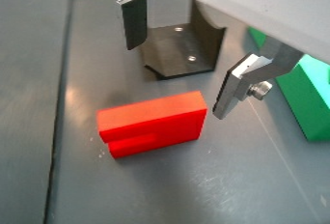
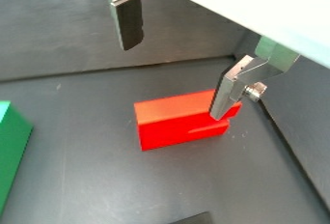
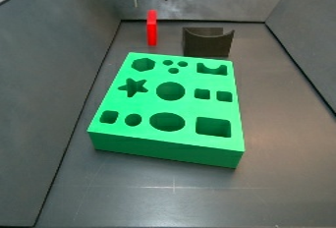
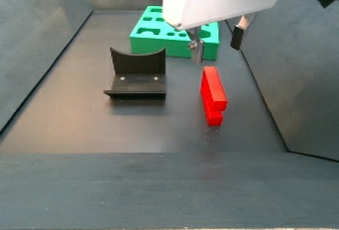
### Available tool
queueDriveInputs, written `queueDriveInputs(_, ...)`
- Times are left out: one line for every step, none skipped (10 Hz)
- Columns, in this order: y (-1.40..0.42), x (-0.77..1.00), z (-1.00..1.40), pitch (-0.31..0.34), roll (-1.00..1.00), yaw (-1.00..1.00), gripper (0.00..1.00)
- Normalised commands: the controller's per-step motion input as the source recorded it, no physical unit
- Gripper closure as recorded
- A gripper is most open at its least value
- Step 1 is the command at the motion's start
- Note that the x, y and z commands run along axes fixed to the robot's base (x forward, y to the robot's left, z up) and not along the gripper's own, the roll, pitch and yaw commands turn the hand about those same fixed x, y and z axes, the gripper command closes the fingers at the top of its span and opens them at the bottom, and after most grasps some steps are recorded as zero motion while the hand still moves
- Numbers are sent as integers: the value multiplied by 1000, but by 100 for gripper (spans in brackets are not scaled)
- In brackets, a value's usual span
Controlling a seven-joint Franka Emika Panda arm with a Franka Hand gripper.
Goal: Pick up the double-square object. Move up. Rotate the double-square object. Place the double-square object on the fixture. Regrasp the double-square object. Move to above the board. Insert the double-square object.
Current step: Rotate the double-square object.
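The red double-square object (image 1: 152, 124) stands on edge on the dark floor, also seen in a wrist view (image 2: 180, 122) and in both side views (image 3: 152, 28) (image 4: 212, 95). My gripper (image 1: 178, 78) (image 2: 176, 78) hangs open and empty above it, with nothing between the silver fingers (image 1: 130, 23). In a side view the gripper (image 4: 217, 41) sits just above the block's far end. The dark fixture (image 1: 175, 49) (image 4: 135, 72) (image 3: 206, 40) stands beside the block. The green board (image 3: 168, 104) (image 4: 166, 31) lies past the fixture.
Grey walls enclose the work floor on the sides (image 3: 79, 65) (image 4: 284, 85). A corner of the green board shows in both wrist views (image 1: 310, 98) (image 2: 11, 155). The fixture's edge shows in a wrist view (image 2: 194, 219).
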Motion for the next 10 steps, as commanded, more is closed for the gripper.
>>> queueDriveInputs(7, 34, -41, -3, 4, 1000, 0)
queueDriveInputs(7, 34, -41, -3, 4, 1000, 0)
queueDriveInputs(7, 34, -39, -3, 4, 1000, 0)
queueDriveInputs(7, 34, -39, -3, 4, 1000, 0)
queueDriveInputs(7, 35, -39, -3, 4, 1000, 0)
queueDriveInputs(7, 35, -39, -3, 5, 1000, 0)
queueDriveInputs(7, 35, -38, -3, 5, 1000, 0)
queueDriveInputs(7, 35, -38, -3, 5, 1000, 0)
queueDriveInputs(6, 35, -38, -4, 5, 1000, 0)
queueDriveInputs(7, 35, -38, -4, 5, 1000, 0)
